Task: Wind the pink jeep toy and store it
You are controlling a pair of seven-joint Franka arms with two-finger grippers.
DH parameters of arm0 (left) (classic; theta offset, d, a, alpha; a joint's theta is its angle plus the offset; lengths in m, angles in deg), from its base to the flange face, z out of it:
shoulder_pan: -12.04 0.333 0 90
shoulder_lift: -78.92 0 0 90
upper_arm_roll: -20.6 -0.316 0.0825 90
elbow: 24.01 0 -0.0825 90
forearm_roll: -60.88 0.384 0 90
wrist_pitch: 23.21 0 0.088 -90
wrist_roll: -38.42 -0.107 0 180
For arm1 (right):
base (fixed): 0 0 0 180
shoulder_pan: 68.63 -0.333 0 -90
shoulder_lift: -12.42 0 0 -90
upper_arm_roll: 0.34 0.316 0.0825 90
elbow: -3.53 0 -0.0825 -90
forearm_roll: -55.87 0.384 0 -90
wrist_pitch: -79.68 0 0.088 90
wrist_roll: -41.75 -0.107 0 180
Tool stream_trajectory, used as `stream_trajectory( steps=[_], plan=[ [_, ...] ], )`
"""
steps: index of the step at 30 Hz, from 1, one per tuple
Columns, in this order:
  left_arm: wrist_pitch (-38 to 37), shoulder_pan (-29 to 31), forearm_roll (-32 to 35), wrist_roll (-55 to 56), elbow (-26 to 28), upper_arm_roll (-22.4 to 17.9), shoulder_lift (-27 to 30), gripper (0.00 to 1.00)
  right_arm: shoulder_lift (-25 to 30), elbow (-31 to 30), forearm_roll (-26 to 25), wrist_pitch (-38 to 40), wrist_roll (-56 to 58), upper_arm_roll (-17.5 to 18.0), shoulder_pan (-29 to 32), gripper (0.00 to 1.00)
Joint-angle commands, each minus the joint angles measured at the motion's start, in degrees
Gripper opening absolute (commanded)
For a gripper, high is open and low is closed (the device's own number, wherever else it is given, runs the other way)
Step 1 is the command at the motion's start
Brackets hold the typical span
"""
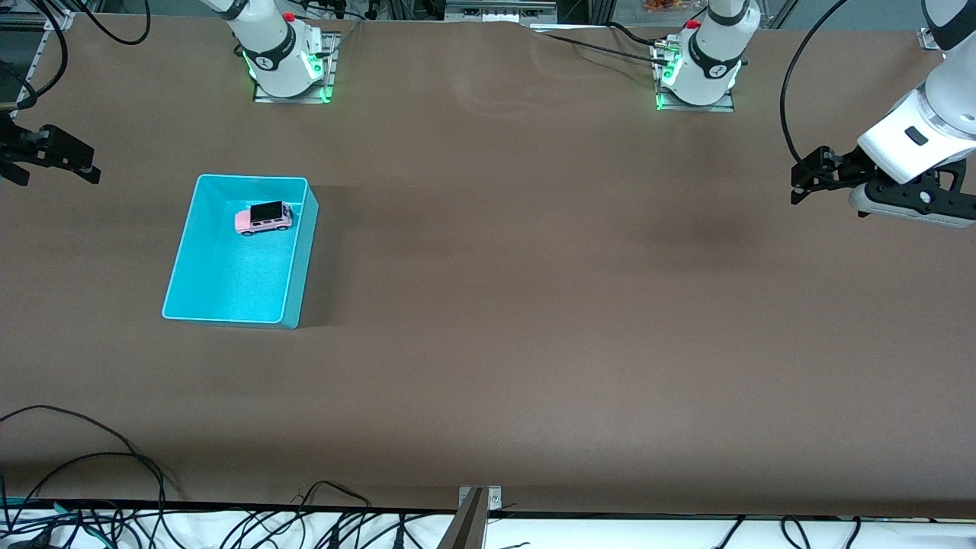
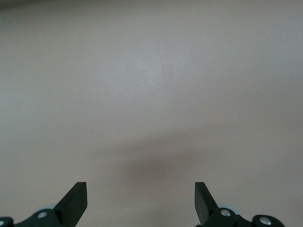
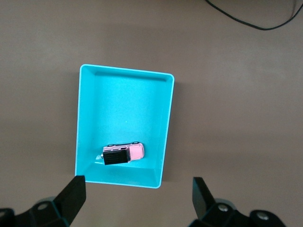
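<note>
Both my grippers, right and left, hover open over bare table at their own ends. Pink jeep toy sits upright in bin (apparently stored); I should keep clear.

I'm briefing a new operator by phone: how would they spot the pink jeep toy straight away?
Find the turquoise bin on the brown table, toward the right arm's end. The pink jeep toy sits inside it, upright on its wheels, at the end farther from the front camera. It is the only thing in the bin: a tiny boxy pink car with a black roof.
</note>
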Motion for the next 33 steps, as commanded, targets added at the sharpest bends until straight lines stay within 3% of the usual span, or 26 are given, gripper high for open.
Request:
stream_trajectory(
  steps=[1, 33],
  plan=[
    [-1.4, -0.2, -1.4, 0.2, -2.0, -0.2, -0.9, 1.00, -0.5, 1.0, -1.0, -0.1, -0.6, 0.2, 0.0, 1.00],
    [-1.4, -0.2, -1.4, 0.2, -2.0, -0.2, -0.9, 1.00, -1.2, 1.1, -0.8, -0.5, 0.0, 0.2, -0.2, 1.00]
  ],
)
